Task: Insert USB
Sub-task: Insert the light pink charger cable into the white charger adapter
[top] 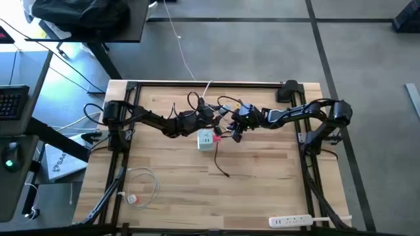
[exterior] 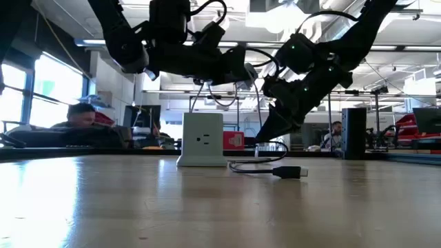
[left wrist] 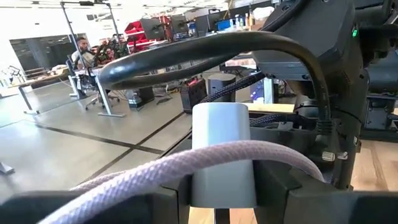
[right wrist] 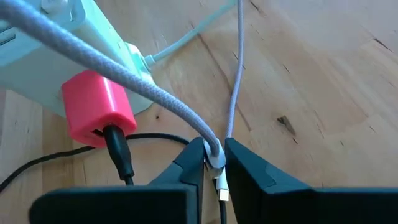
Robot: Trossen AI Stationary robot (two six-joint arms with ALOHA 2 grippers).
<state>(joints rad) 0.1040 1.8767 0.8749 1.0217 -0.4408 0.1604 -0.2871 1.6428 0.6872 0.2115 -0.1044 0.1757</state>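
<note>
The white charger cube [top: 206, 139] stands near the middle of the tabletop [top: 262, 170], and both arms meet just above it. The red plug [top: 217, 138] sits at the cube's 3 o'clock side, touching it; in the right wrist view the red plug [right wrist: 97, 107] lies against the pale cube [right wrist: 56, 62], with a thin black cable [right wrist: 119, 152] leaving its end. That black cable [top: 222, 169] trails toward 6 o'clock across the wood and ends in a small dark connector [exterior: 289, 172], seen in the low view lying flat on the tabletop to the right of the cube [exterior: 201, 140].

The right pincer [right wrist: 213, 163] is narrow, its fingers [right wrist: 255, 180] clamped on a braided pale cable [right wrist: 124, 74] whose small metal plug tip [right wrist: 222, 188] pokes out between them. In the high view this pincer [top: 234, 133] hangs at about 2 o'clock from the cube.

The left pincer [top: 209, 118] is at the cube's 12 o'clock, and its wrist view shows a white rounded block [left wrist: 222, 152] held between the fingers [left wrist: 155, 202], with the braided cable [left wrist: 205, 158] draped across the front.

A white power strip [top: 293, 221] lies at the tabletop's 5 o'clock corner, a coiled white cable [top: 141, 183] at 7 o'clock.
</note>
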